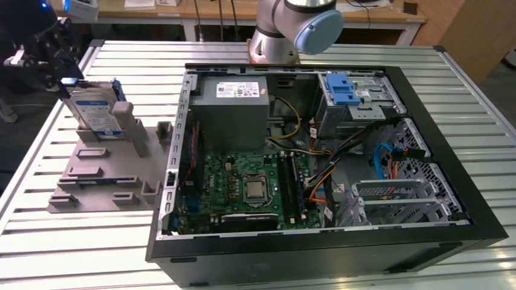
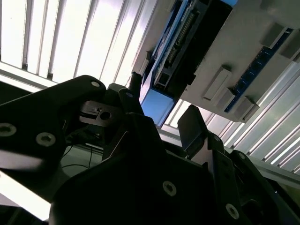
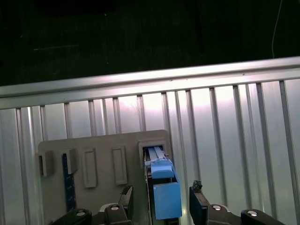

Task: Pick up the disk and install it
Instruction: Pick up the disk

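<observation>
The disk (image 1: 95, 115) stands on edge in a slot at the back of the grey holder (image 1: 105, 175), on the exterior view's left, its blue-and-white label showing and blue rails along its sides. My black gripper (image 1: 69, 83) hangs just above the disk's upper end. In the first wrist view the gripper (image 3: 161, 199) is open, with one fingertip (image 3: 126, 196) on each side of the disk's blue-railed edge (image 3: 164, 187) and a gap on both sides. The second wrist view shows the same: the disk (image 2: 178, 51) lies between the open fingers (image 2: 191, 124), untouched.
The open computer case (image 1: 451, 151) lies to the exterior view's right of the holder. Inside are a grey power supply box (image 1: 229, 115), the motherboard (image 1: 241, 184) and a drive bay with a blue latch (image 1: 347, 90). All of it rests on a slatted metal table (image 1: 81, 241).
</observation>
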You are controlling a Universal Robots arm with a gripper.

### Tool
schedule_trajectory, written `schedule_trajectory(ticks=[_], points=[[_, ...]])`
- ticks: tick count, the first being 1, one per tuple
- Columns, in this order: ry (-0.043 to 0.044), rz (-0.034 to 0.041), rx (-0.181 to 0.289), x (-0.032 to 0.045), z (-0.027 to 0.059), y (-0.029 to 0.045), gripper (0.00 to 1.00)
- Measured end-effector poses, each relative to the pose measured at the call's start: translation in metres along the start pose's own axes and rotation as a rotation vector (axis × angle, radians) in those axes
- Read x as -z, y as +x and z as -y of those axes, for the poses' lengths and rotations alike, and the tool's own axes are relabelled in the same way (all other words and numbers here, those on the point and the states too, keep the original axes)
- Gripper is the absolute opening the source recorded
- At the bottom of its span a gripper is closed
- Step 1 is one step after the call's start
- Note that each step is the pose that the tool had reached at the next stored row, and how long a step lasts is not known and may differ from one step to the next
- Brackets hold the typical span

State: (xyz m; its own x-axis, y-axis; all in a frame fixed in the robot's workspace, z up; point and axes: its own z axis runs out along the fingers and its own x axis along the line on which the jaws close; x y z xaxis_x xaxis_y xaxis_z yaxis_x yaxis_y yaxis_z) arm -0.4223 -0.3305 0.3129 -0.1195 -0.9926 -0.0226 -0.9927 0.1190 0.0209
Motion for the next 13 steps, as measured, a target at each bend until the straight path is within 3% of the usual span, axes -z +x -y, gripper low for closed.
schedule_trajectory(ticks=[13], points=[[0.0001,0.0000,0.001,-0.0167,-0.0006,-0.0004,0.59]])
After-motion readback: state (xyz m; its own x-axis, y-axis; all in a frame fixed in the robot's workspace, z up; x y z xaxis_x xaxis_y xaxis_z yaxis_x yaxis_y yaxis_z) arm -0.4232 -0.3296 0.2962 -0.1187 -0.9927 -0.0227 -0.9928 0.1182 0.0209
